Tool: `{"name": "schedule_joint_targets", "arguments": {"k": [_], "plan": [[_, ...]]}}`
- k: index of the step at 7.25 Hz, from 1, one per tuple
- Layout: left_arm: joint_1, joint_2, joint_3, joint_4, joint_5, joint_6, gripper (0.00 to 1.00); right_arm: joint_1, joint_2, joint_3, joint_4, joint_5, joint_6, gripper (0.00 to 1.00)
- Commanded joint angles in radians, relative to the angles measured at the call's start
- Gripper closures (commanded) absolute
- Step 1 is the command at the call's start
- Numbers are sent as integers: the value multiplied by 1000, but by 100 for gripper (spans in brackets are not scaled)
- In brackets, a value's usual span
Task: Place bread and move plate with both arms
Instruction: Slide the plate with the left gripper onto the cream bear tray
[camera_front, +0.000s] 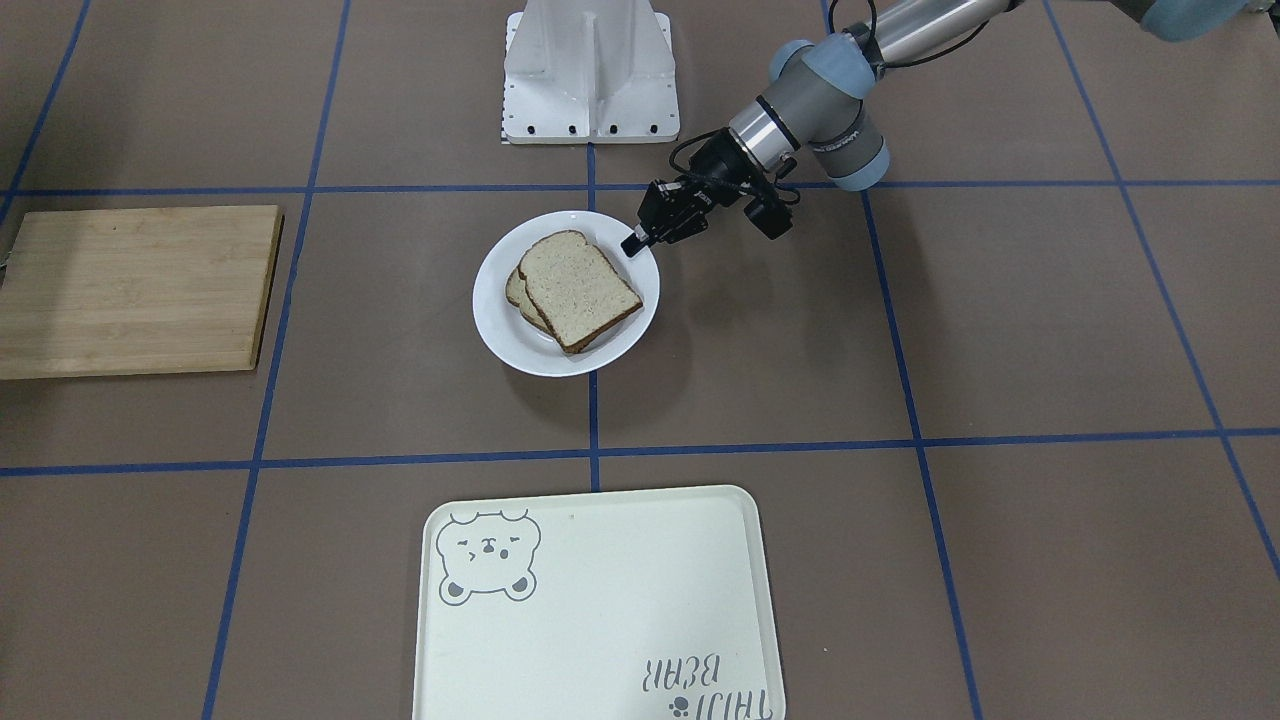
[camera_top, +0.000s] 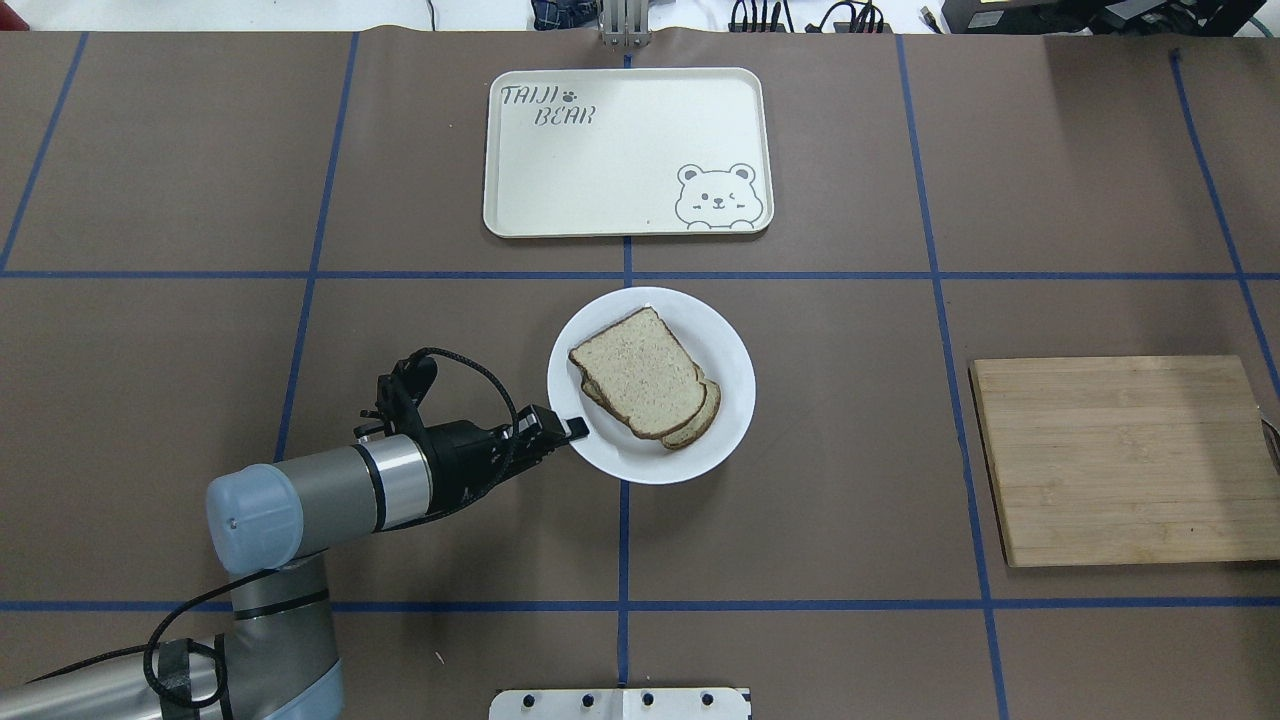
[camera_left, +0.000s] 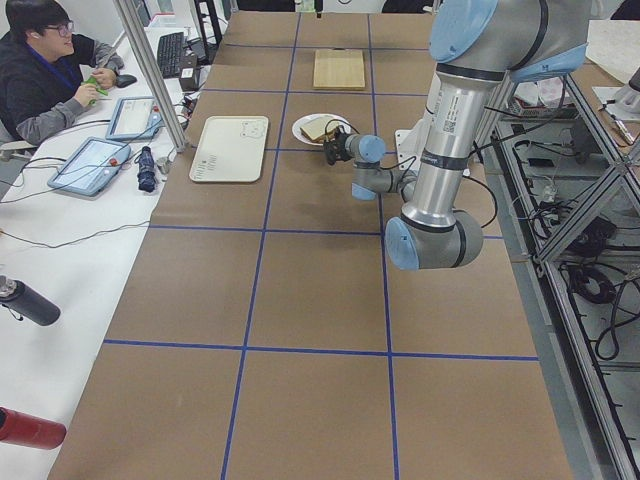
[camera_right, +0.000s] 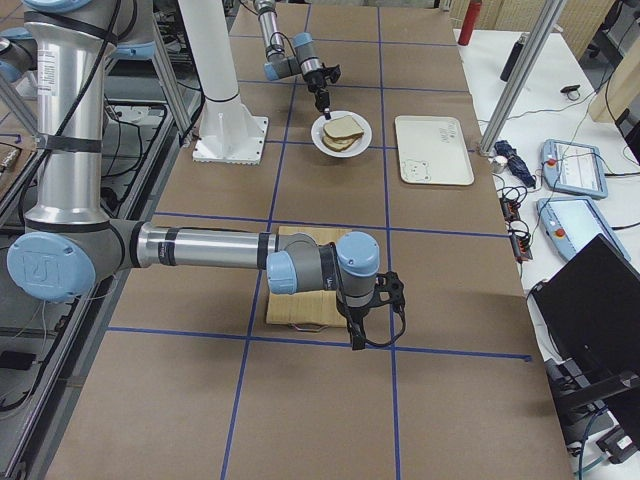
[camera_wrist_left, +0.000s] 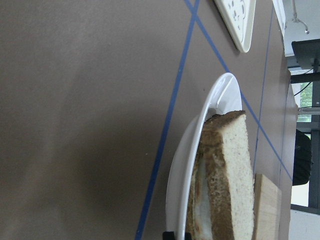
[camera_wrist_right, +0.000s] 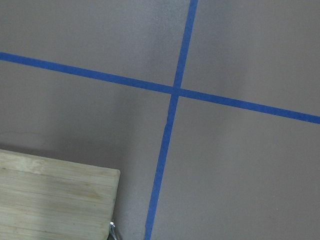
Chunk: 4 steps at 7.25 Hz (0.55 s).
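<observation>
The white plate (camera_top: 650, 462) is held up above mid-table. On it the plain bread (camera_top: 640, 372) lies on top of a second slice (camera_top: 703, 412). In the left wrist view the bread (camera_wrist_left: 235, 175) shows edge-on, with something white under it. My left gripper (camera_top: 574, 430) is at the plate's near-left rim, its fingers close together on the rim (camera_front: 632, 244). My right gripper (camera_right: 356, 335) shows clearly only in the exterior right view. It hangs over the near edge of the wooden board (camera_right: 300, 305), far from the plate. I cannot tell whether it is open or shut.
A cream bear tray (camera_top: 620, 150) lies beyond the plate at the far side. The wooden board (camera_top: 1120, 460) lies to the right. Its corner shows in the right wrist view (camera_wrist_right: 50, 200). Blue tape lines cross the brown table. An operator (camera_left: 50, 70) sits at the side.
</observation>
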Motion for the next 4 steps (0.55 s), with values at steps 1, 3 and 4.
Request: {"name": "schedule_joint_targets", "arguments": {"k": [1, 3, 4], "plan": [[-72, -66, 19, 81, 47, -187, 100, 0, 6, -5, 0, -1, 0, 0], [-132, -223, 86, 312, 156, -400, 100, 0, 14, -18, 2, -1, 0, 0], [-164, -280, 165, 338, 194, -465, 100, 0, 16, -18, 2, -1, 0, 0]]}}
